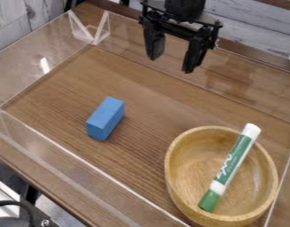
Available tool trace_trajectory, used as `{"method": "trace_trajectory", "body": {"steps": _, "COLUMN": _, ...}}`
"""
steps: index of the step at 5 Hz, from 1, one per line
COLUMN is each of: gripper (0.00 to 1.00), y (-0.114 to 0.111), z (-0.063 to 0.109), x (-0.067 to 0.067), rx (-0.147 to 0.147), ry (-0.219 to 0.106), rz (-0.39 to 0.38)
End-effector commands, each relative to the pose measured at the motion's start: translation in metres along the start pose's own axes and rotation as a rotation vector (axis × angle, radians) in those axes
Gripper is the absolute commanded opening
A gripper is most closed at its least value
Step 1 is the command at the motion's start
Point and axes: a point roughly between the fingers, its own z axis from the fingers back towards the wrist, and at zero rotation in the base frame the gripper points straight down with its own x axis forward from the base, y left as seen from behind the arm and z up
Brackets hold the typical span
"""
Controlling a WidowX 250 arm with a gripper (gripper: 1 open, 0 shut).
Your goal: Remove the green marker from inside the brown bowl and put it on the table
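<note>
The green marker [231, 168] lies slanted inside the brown bowl [186, 180] at the near right corner of the surface [171, 93], while the claw [175, 51] hangs released and empty well apart, beyond the blue block [105, 118].

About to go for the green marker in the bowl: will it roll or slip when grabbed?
The green marker looks stiff, slim and round, so it would likely roll once laid on the table. Leaning against the brown bowl's curved wall, it may slide if nudged.
</note>
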Motion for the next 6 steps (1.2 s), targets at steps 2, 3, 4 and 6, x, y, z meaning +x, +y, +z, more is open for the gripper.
{"method": "trace_trajectory", "body": {"steps": 2, "gripper": 1.0, "y": -0.02, "z": -0.01, "x": -0.007, "rx": -0.008, "ry": 0.015, "rz": 0.002}}
{"method": "trace_trajectory", "body": {"steps": 3, "gripper": 1.0, "y": -0.038, "z": -0.012, "x": -0.012, "rx": -0.01, "ry": 0.007, "rz": -0.003}}
{"method": "trace_trajectory", "body": {"steps": 4, "gripper": 1.0, "y": -0.063, "z": -0.013, "x": -0.019, "rx": -0.016, "ry": -0.019, "rz": -0.018}}
{"method": "trace_trajectory", "body": {"steps": 6, "gripper": 1.0, "y": -0.094, "z": -0.017, "x": -0.025, "rx": -0.022, "ry": -0.06, "rz": -0.067}}
